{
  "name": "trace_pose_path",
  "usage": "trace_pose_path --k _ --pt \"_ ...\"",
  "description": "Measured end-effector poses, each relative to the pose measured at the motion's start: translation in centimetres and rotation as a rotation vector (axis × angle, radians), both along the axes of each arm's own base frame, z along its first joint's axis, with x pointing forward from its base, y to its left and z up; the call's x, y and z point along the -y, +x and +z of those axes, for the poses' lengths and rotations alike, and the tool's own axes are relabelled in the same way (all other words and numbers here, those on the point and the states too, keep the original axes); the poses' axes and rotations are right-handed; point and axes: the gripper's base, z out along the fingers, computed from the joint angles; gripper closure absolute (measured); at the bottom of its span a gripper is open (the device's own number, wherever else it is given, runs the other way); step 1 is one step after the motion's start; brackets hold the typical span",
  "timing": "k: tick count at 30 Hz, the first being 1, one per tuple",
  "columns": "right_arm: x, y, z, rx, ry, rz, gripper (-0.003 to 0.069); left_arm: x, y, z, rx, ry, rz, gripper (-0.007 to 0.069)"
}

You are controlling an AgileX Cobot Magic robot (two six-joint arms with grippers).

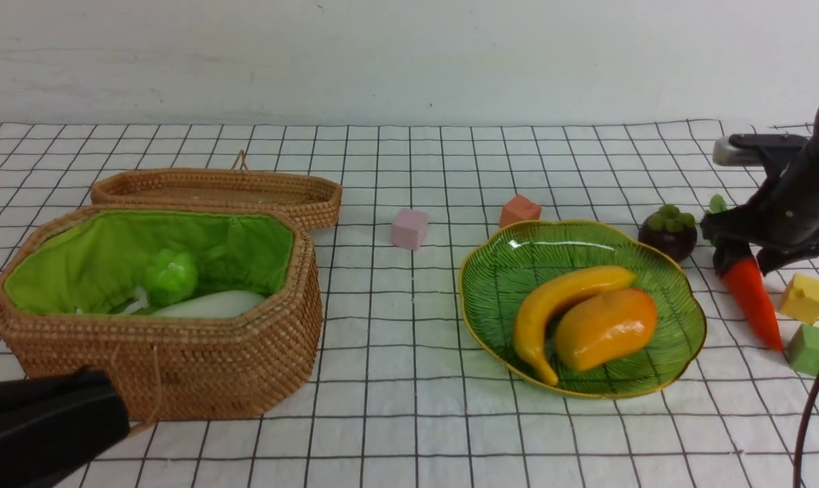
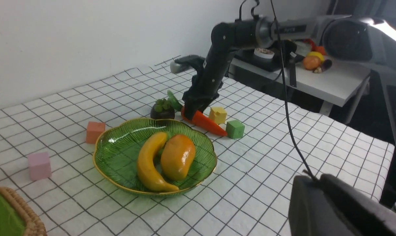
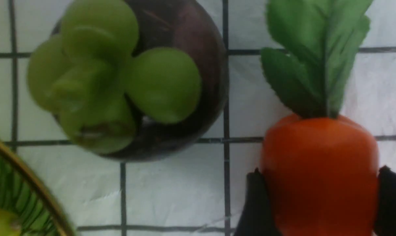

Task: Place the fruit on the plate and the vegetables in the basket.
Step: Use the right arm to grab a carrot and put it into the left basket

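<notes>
A banana (image 1: 551, 305) and a mango (image 1: 605, 329) lie on the green plate (image 1: 490, 271). The dark purple mangosteen (image 1: 668, 230) stands on the cloth just behind the plate's right rim. Right of it the carrot (image 1: 751, 298) lies on the cloth, and my right gripper (image 1: 741, 254) comes down over its leafy end. In the right wrist view that gripper (image 3: 320, 173) is open, with one finger on each side of the carrot (image 3: 319, 157). The basket (image 1: 179, 366) at the left holds the white radish (image 1: 209, 305) and the green gourd (image 1: 171, 274). My left gripper (image 2: 315, 178) is shut and empty, high in front of the basket.
The flat wicker lid (image 1: 219, 193) lies behind the basket. A pink cube (image 1: 409, 228) sits left of the plate and an orange-red cube (image 1: 519, 210) behind it. A yellow cube (image 1: 803, 298) and a green cube (image 1: 812, 349) sit close to the carrot's tip.
</notes>
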Motion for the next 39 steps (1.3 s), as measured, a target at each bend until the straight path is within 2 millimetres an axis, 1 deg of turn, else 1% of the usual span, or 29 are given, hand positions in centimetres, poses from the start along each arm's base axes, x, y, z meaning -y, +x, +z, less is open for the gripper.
trace_pose_path --k 3,8,11,13,14,17,20,22,23,24,25,26,27,28,29,30,32,33,34,35,36,37,38,39 --pt "0.1 0.1 -1.1 -0.02 -0.003 0.002 0.0195 0.0 0.1 0.1 0.011 -0.008 0.008 0.0598" --pt "0.1 0.2 -1.2 -0.018 -0.005 0.002 0.0198 -0.1 0.1 0.1 0.019 -0.004 0.012 0.0596" --pt "0.1 0.2 -1.3 -0.019 -0.005 0.002 0.0219 -0.1 0.1 0.1 0.02 -0.003 0.013 0.0596" --pt "0.1 0.3 -1.4 -0.021 -0.004 0.001 0.0268 -0.1 0.1 0.1 0.02 -0.004 0.013 0.0596" --pt "0.1 0.3 -1.4 -0.02 -0.004 0.001 0.0277 -0.1 0.1 0.1 0.02 -0.004 0.013 0.0596" --pt "0.1 0.3 -1.4 -0.021 -0.004 0.002 0.0277 -0.1 0.1 0.1 0.02 -0.004 0.013 0.0595" --pt "0.0 0.0 -0.4 -0.057 0.003 0.007 0.0277 -0.1 0.1 0.1 0.025 0.002 0.015 0.0592" --pt "-0.1 -0.5 1.7 -0.074 0.012 0.003 0.0277 -0.1 0.2 0.1 0.036 0.015 0.021 0.0589" --pt "-0.2 -0.6 2.1 -0.079 0.016 0.002 0.0277 -0.1 0.2 0.1 0.036 0.015 0.021 0.0589" --pt "-0.5 -1.2 5.0 -0.07 0.038 -0.01 0.0277 -0.2 0.2 0.1 0.046 0.027 0.026 0.0589" --pt "-0.9 -1.7 7.1 -0.055 0.06 -0.014 0.0277 -0.2 0.2 0.1 0.053 0.036 0.03 0.0589" --pt "-1.1 -1.8 7.5 -0.051 0.069 -0.015 0.0277 -0.2 0.3 0.0 0.057 0.041 0.033 0.0589" --pt "-2.7 -3.0 11.7 0.005 0.117 0.017 0.0277 -0.3 0.4 0.0 0.078 0.068 0.049 0.0589" --pt "-3.1 -3.1 12.2 0.01 0.123 0.029 0.0277 -0.3 0.4 0.0 0.079 0.071 0.052 0.0589" --pt "-4.1 -3.6 13.7 0.039 0.146 0.062 0.0277 -0.4 0.5 0.0 0.078 0.074 0.059 0.0589" --pt "-7.1 -4.6 16.4 0.11 0.194 0.179 0.0277 -0.6 0.6 -0.1 0.079 0.086 0.086 0.0589" --pt "-12.1 -6.0 18.8 0.186 0.263 0.368 0.0277 -0.8 0.9 -0.2 0.054 0.079 0.124 0.0589" --pt "-15.5 -7.0 19.9 0.236 0.313 0.498 0.0277 -1.1 1.1 -0.3 0.045 0.095 0.16 0.0589" --pt "-16.1 -7.2 20.2 0.251 0.327 0.531 0.0277 -1.1 1.1 -0.4 0.034 0.088 0.161 0.0589" --pt "-18.3 -7.9 20.6 0.275 0.352 0.608 0.0277 -1.3 1.2 -0.5 0.034 0.103 0.185 0.0589" --pt "-22.2 -9.1 21.3 0.339 0.404 0.765 0.0277 -1.6 1.5 -0.7 0.0 0.106 0.237 0.0589" --pt "-24.2 -9.8 21.5 0.369 0.432 0.83 0.0277 -2.0 1.7 -0.8 -0.019 0.115 0.281 0.0589" --pt "-27.9 -11.2 21.6 0.431 0.456 0.957 0.0277 -2.4 2.0 -1.1 -0.049 0.125 0.34 0.0589" --pt "-29.3 -11.6 21.7 0.477 0.468 1.011 0.0277 -2.8 2.2 -1.2 -0.057 0.133 0.387 0.0588"
